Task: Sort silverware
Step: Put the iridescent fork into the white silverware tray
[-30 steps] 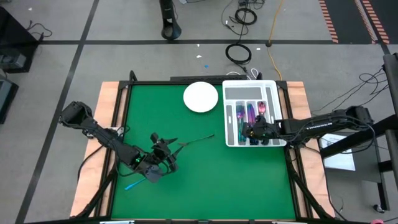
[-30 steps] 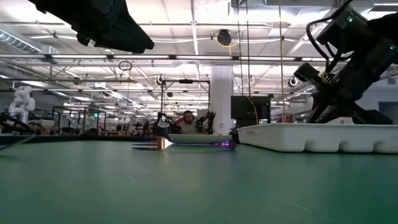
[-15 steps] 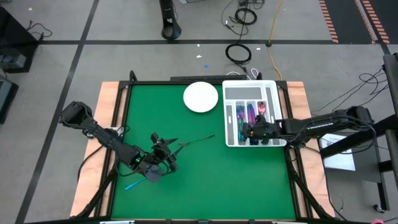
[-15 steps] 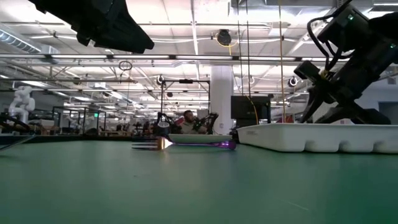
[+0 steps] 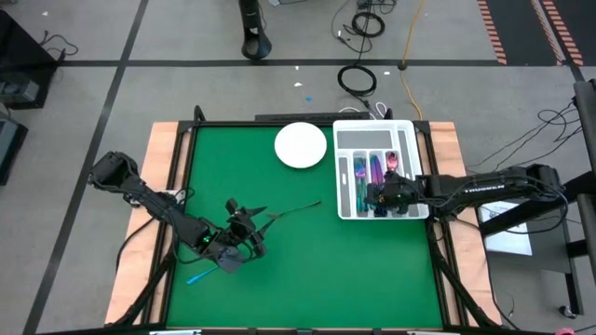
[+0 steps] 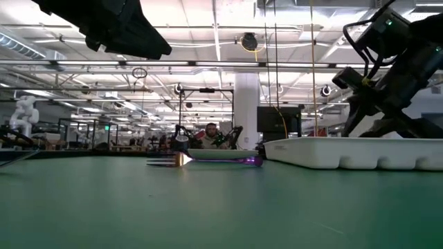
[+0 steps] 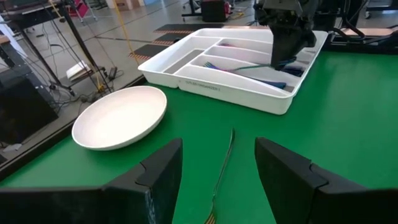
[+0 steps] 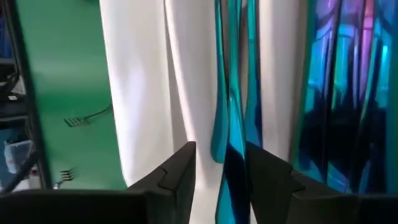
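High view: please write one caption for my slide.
Right end effector over the white tray of silverware; two forks remain on the mat.

Grey floor (image 5: pixel 186 37) around the table (image 5: pixel 307 251), marked with dark tape lines; orange-striped strip (image 5: pixel 549 28) at far right. Coiled black cable (image 5: pixel 357 79) and yellow cord (image 5: pixel 407 56) on floor beyond the table. Low view: large open hall, white ceiling with long strip lights (image 6: pixel 214 31), white pillar (image 6: pixel 246 111), workbenches far off, a seated person (image 6: pixel 210 136).
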Available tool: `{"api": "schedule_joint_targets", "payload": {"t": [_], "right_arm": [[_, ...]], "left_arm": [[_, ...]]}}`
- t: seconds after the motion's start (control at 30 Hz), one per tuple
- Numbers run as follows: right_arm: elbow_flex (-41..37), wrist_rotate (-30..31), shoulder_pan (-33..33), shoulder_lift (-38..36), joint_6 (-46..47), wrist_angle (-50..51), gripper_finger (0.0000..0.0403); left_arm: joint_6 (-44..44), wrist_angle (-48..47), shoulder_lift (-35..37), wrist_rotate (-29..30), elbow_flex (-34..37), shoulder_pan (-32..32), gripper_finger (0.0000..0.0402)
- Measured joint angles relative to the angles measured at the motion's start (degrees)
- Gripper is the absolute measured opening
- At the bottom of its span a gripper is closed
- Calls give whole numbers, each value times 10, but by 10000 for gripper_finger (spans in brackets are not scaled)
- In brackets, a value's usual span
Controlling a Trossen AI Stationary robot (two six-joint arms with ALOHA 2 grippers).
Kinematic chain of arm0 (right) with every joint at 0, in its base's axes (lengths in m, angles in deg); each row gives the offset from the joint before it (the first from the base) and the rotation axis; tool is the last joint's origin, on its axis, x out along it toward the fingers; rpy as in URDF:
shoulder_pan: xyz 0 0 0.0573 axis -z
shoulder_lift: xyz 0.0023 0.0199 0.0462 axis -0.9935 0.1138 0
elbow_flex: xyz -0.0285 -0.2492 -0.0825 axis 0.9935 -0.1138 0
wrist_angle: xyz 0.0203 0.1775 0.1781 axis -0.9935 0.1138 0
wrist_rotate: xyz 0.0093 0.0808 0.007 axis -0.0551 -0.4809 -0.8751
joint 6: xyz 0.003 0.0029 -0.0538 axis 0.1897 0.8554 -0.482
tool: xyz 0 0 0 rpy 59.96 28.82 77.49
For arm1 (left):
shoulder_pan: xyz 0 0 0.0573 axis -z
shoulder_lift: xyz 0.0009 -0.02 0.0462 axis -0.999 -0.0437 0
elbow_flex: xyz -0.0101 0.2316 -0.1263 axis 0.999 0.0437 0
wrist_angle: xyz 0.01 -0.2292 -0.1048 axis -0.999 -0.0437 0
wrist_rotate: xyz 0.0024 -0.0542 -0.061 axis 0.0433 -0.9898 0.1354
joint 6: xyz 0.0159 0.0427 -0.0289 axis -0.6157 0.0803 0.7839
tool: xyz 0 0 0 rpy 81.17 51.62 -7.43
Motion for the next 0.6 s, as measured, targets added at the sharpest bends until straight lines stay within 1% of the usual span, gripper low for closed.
{"api": "schedule_joint_targets", "payload": {"t": [0.13, 0.2, 0.27, 0.33, 0.43, 0.53, 0.6], "right_arm": [[8, -5, 10, 0, -24, 12, 115], [27, -6, 16, 1, -37, 37, 115], [49, -20, 22, 3, -52, 79, 114], [78, -34, 29, 9, -72, 129, 114], [132, -35, 38, 21, -116, 210, 114], [189, -21, 47, 33, -169, 267, 114], [225, -6, 47, 38, -201, 277, 114]], "left_arm": [[1, 0, 0, 0, 0, 0, 203], [1, 0, 0, 0, 0, 0, 203], [1, 0, 0, 0, 0, 0, 203], [1, 0, 0, 0, 0, 0, 203], [1, 1, 0, 0, 0, 0, 203], [1, 1, 0, 0, 0, 0, 203], [1, 2, 0, 0, 0, 0, 203]]}}
